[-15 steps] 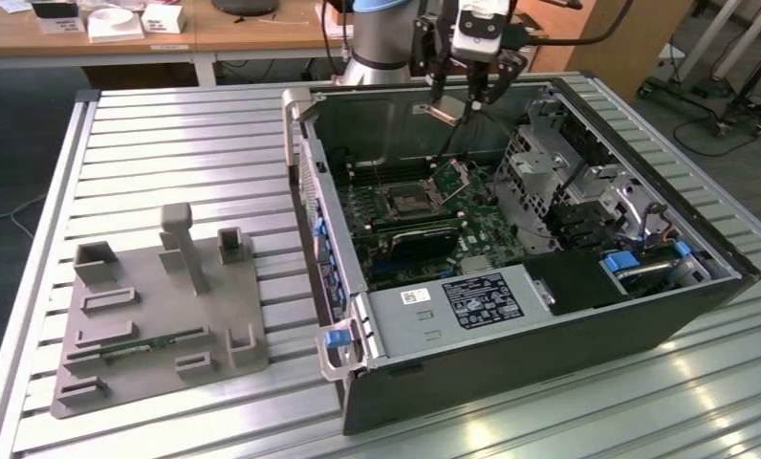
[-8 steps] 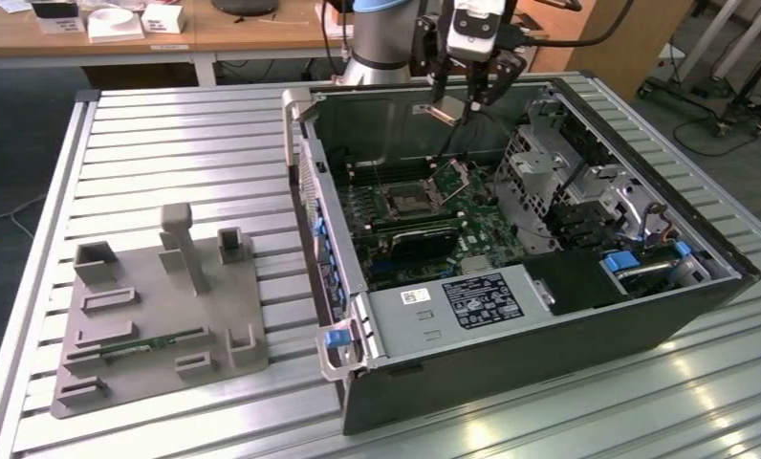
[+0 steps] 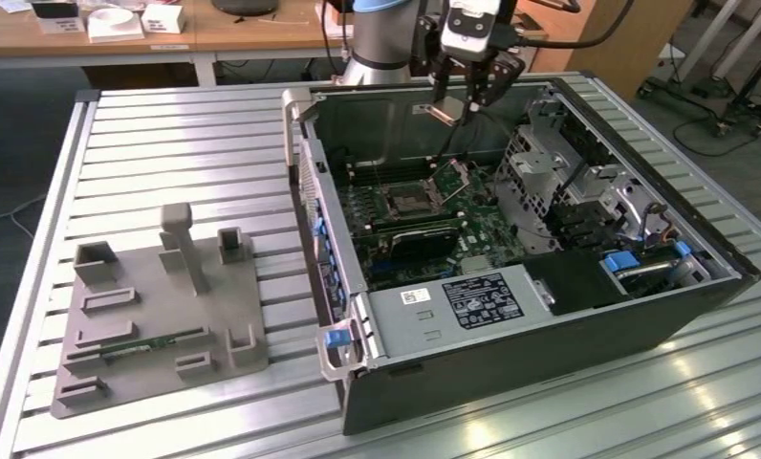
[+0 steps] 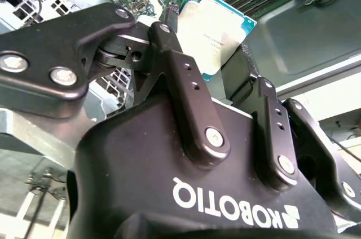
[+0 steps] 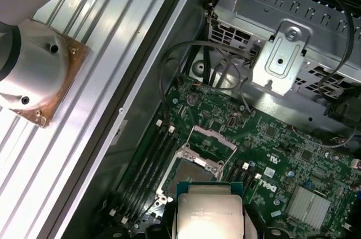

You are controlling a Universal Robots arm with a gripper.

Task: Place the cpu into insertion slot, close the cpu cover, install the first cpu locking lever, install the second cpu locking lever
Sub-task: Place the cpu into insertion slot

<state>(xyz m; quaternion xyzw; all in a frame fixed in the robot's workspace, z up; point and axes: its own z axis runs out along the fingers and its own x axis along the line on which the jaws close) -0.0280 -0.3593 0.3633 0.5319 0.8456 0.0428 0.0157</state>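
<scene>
cpu (image 4: 220, 22) is gripped by opposite edges in the hand (image 4: 204, 44), metal top facing the second wrist view. In the exterior view it hangs at upper middle of frame (image 3: 445, 113), over the open case (image 3: 483, 382) and well apart from the board (image 5: 282, 154).

The slot (image 5: 193, 168) lies beneath on the board and looks empty. The cover (image 5: 214, 136) is swung up beside it.

My read: step one, cpu into slot, is in hand. Cover not closed, and the levers are too small to tell.

Seating calls for the chip squared to the slot, kept flat, and clear of the raised cover.

The case rests on the slatted desk (image 3: 163, 143).
</scene>
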